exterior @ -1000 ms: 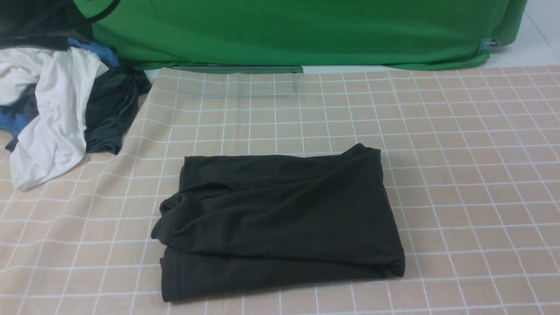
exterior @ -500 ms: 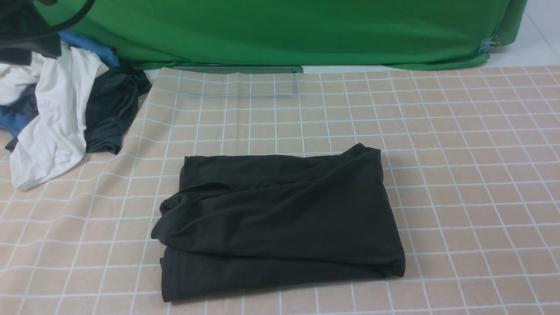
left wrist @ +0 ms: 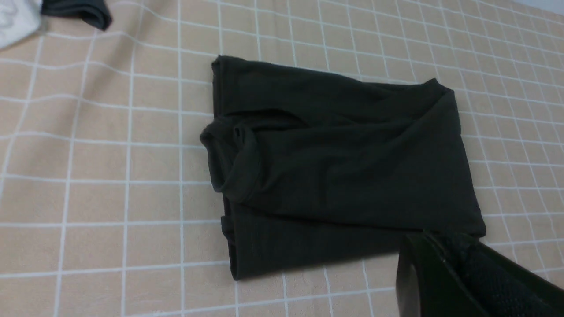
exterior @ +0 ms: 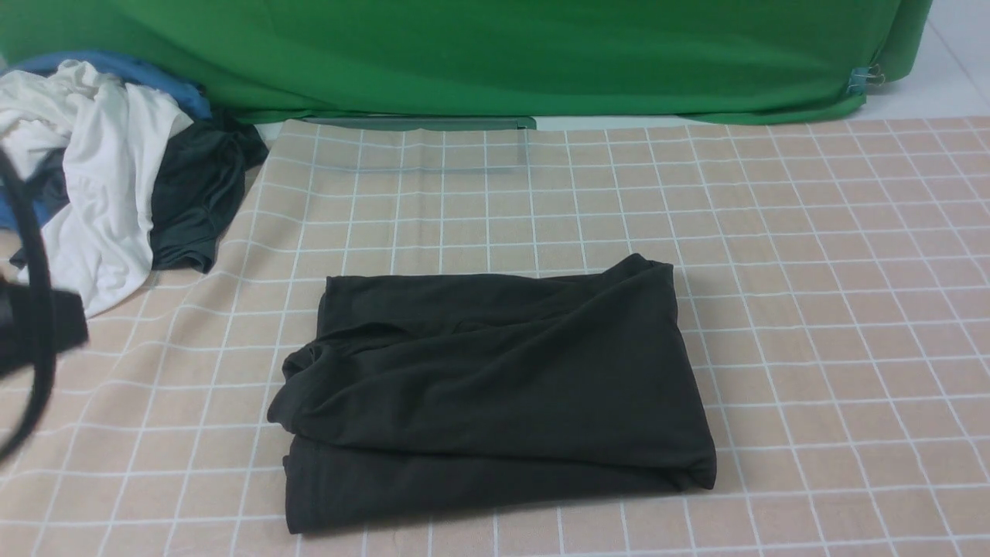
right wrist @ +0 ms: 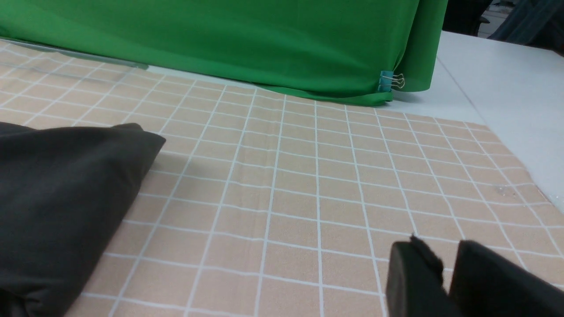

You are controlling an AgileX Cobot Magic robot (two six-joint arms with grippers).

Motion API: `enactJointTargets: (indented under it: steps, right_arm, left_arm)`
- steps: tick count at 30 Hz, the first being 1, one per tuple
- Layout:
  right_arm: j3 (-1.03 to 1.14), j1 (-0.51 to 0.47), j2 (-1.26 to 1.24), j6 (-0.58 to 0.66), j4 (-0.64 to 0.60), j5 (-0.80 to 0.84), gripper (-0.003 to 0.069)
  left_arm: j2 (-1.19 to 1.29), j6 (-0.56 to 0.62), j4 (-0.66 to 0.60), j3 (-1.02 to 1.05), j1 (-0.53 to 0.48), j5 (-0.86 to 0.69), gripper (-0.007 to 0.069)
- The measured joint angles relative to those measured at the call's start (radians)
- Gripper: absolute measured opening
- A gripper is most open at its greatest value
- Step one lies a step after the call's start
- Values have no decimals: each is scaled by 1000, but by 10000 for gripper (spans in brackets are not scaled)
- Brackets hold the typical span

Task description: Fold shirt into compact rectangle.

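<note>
The black shirt [exterior: 495, 391] is laid folded into a rough rectangle in the middle of the checked cloth [exterior: 812, 309], touched by neither arm. The right gripper [right wrist: 445, 268] is held empty beside it, fingers partly open. The left gripper [left wrist: 445, 264] is shut. A clothes pile [exterior: 108, 186] is heaped at far left.
</note>
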State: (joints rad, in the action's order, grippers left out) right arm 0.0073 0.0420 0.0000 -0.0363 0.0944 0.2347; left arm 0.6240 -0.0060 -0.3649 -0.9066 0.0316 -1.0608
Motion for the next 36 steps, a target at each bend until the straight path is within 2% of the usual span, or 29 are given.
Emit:
enactJointTargets:
  steps: [5, 7, 10, 17, 20, 28, 33, 36]
  right_arm:
    - [0, 0, 0, 107, -4, 0, 175]
    - [0, 0, 0, 115, -8, 0, 177]
    - [0, 0, 0, 120, -8, 0, 179]
    - [0, 0, 0, 127, -10, 2, 191]
    - [0, 0, 0, 127, -10, 2, 197]
    - [0, 0, 0, 127, -10, 2, 214]
    - [0, 0, 0, 127, -10, 3, 217]
    - [0, 0, 0, 127, -10, 3, 222]
  left_arm:
    - [-218, 14, -18, 271, 0, 120, 11]
    - [-282, 14, -19, 351, 0, 161, 13]
    - [-353, 14, -22, 425, 0, 244, 14]
    - [-403, 14, -24, 521, 0, 590, 15]
    - [-403, 14, -19, 531, 0, 680, 15]
    - [-403, 14, 2, 541, 0, 711, 15]
    - [-403, 19, 64, 547, 0, 714, 15]
    - [-405, 21, 84, 597, 0, 778, 15]
